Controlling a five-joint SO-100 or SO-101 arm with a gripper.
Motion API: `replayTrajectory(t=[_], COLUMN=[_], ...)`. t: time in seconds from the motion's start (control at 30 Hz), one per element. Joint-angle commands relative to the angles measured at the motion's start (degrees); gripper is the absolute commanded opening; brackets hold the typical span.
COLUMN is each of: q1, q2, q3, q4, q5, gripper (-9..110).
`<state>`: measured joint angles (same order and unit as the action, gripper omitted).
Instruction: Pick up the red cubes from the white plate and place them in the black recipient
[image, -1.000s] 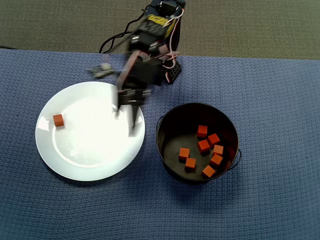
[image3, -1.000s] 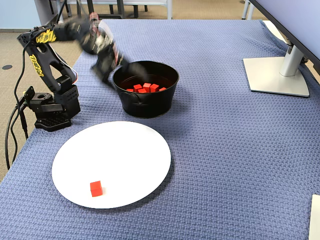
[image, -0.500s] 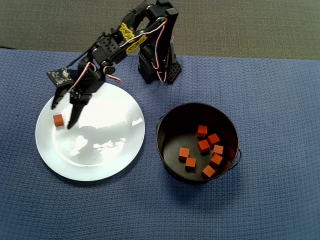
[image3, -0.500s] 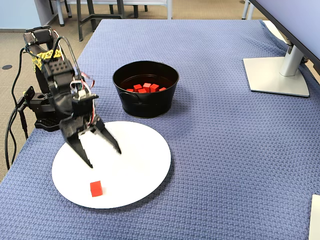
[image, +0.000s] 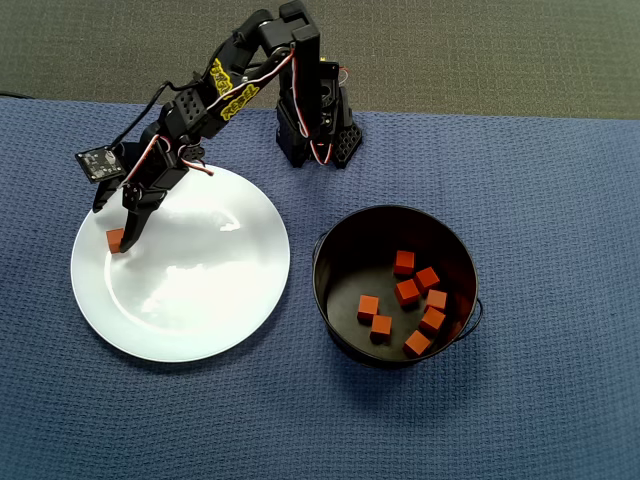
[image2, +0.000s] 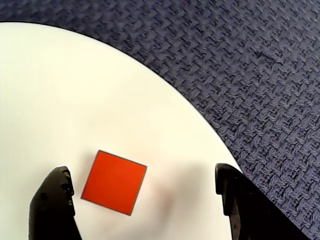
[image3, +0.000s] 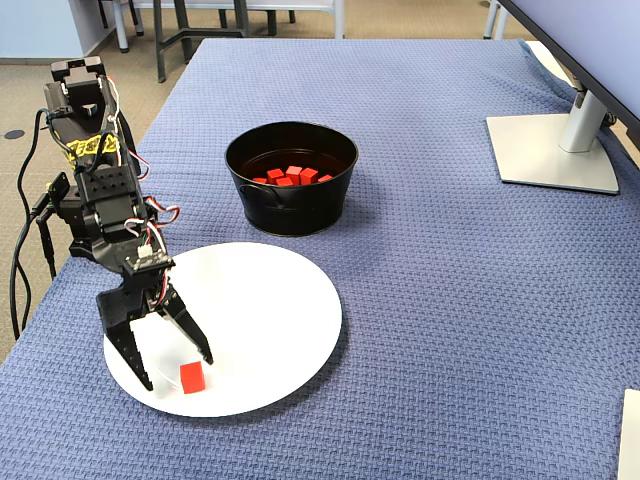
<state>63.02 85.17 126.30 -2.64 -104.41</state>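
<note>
Red cube (image2: 114, 182): last on white plate (image2: 75, 90), near its rim; eight lie in black recipient (image: 395, 285).
Jaws: spread wide, empty.
Relation: cube between them, hugging the wrist view's left finger (image2: 55, 200).

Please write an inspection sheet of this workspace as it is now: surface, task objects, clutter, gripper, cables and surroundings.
Surface: blue woven cloth covering the table.
Task objects: one small matte red cube lies on the large round white plate, near its edge. Eight more red cubes lie in the round black metal bucket, which stands beside the plate, apart from it.
Clutter: nothing seen on the cloth between them.
Gripper: black two-finger gripper is open, one finger on each side of the cube, not closed on it.
Cables: black cables hang at the arm's base, off the table edge.
Surroundings: grey monitor stand at the right of the fixed view; carpet floor beyond the table.
</note>
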Motion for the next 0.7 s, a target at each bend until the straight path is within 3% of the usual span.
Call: replayTrajectory(t=[0.0,0.5,0.67], q1=[-0.09,-2.37,-2.72], q2=[-1.14,-4.31,-2.55], q3=[-3.96,-3.87,-2.64], q4=[-3.43,-4.39,-3.16], q5=[1.76,4.92,5.27], gripper=[30,8,7])
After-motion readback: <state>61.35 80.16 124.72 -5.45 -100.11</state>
